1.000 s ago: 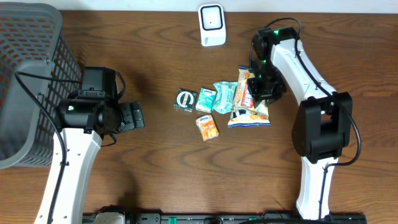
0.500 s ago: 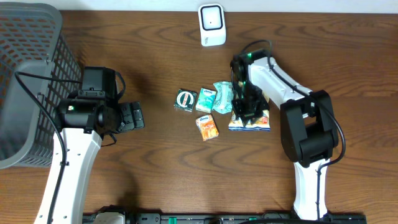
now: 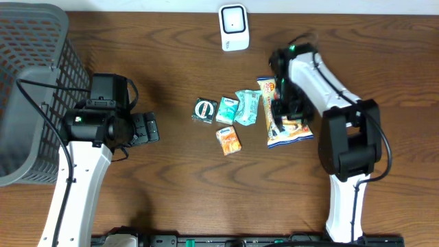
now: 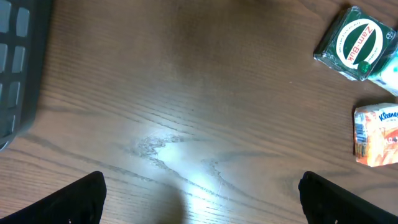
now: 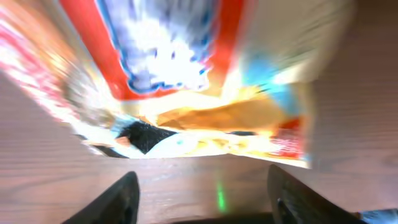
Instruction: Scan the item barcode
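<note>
A colourful snack bag (image 3: 288,128) lies on the table, the rightmost of a small cluster of items. Above its lower part hovers my right gripper (image 3: 283,104). In the right wrist view the bag (image 5: 186,81) is a blurred band across the top. That gripper (image 5: 205,199) is open below it, with only bare wood between the fingers. The white barcode scanner (image 3: 233,27) stands at the back centre. My left gripper (image 3: 147,128) is wide open over bare wood (image 4: 202,205), left of the items.
A green Zam-Buk box (image 3: 204,110) (image 4: 356,43), two teal packs (image 3: 228,108) (image 3: 248,106) and an orange Kleenex pack (image 3: 228,139) (image 4: 376,134) lie mid-table. A grey mesh basket (image 3: 27,89) fills the left edge.
My right gripper has opened. The right arm swung left, then back right. The snack bag has shifted right and turned. The left arm has not moved.
</note>
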### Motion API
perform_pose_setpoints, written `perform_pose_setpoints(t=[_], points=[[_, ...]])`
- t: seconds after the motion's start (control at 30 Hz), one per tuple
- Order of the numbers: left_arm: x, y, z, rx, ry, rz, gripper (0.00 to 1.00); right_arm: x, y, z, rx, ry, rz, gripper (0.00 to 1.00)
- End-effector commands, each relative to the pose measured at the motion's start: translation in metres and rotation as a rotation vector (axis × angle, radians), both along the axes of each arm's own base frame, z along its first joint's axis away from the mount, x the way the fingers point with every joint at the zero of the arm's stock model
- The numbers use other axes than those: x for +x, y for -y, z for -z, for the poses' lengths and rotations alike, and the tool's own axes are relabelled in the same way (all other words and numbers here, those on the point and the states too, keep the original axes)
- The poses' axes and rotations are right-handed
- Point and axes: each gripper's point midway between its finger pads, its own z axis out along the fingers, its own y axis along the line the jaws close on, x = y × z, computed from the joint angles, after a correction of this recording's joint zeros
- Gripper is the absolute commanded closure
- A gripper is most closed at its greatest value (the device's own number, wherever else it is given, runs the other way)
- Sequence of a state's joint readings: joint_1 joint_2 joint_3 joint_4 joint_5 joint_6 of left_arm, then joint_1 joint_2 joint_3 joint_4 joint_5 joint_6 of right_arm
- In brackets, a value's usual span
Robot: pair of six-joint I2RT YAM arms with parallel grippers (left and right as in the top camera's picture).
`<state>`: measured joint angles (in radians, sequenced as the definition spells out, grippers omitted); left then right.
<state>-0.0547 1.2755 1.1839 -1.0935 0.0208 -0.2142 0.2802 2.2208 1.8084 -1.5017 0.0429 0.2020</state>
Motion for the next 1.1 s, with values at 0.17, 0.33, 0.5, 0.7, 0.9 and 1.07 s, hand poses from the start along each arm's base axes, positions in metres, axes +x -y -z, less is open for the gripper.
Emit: perform_pose_setpoints(t=[0.17,0.33,0.5,0.7,0.9,1.07], points=[[-0.001,0.0,0.003,0.001,-0.01,-0.014,0.02,0.055,-0.016,-0.012,0.063,0.215,0.012,0.51],[-0.001,0.0,0.003,0.001,-0.01,-0.014,0.02,0.082,-0.021,0.002,0.081,0.327,0.011,0.58],[-0.001,0.0,0.003,0.001,-0.01,-0.014,0.02,0.1,-0.025,0.025,0.104,0.417,0.032,0.51],[-0.001,0.0,0.003,0.001,-0.01,-0.014,0.02,0.107,-0.027,0.036,0.116,0.458,0.033,0.07],[-0.001,0.0,0.003,0.001,-0.01,-0.014,0.02,0.111,-0.028,-0.006,0.113,0.449,0.033,0.01],[-0.001,0.0,0.003,0.001,-0.01,-0.014,0.02,0.09,-0.022,-0.048,0.088,0.363,0.029,0.01]])
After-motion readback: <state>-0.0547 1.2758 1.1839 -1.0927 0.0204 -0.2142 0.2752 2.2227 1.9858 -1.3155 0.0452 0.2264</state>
